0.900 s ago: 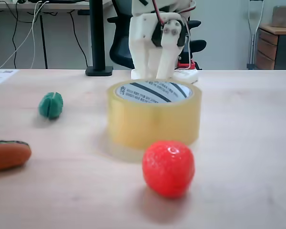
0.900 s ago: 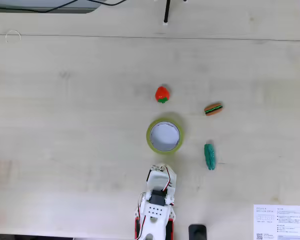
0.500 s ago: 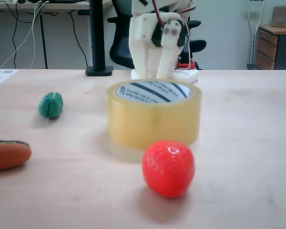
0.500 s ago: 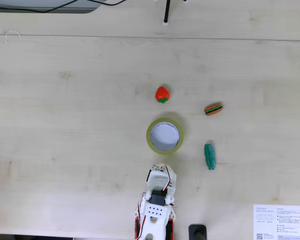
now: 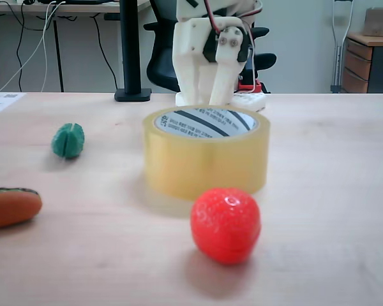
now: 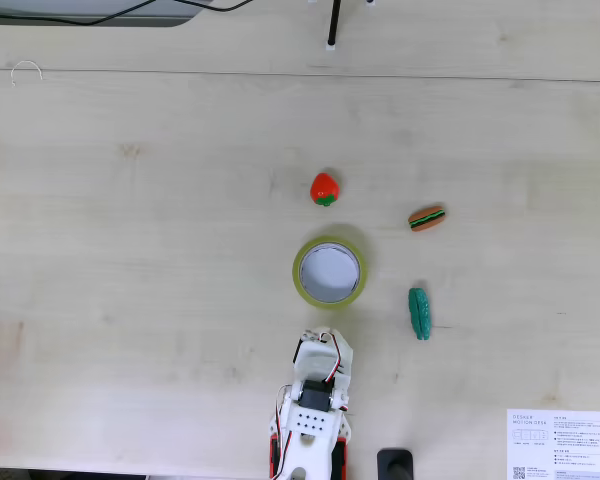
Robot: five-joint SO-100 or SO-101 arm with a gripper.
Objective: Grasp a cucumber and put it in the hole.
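- No grasp has begun: the gripper [image 6: 325, 340] sits folded by the arm's base, just beside the tape roll [image 6: 329, 271]; its fingers are fully shut.
- Next, it likely must swing right in the top-down view toward the cucumber [image 6: 419, 313].
- The cucumber [image 5: 68, 140] is small, dark green, grooved, lying right of the hole [image 6: 329, 273].

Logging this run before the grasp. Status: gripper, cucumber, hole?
Gripper parked behind the tape roll, jaws shut, holding nothing. Cucumber untouched on the table, apart from the roll. Hole empty; strawberry and orange-brown toy off the path.
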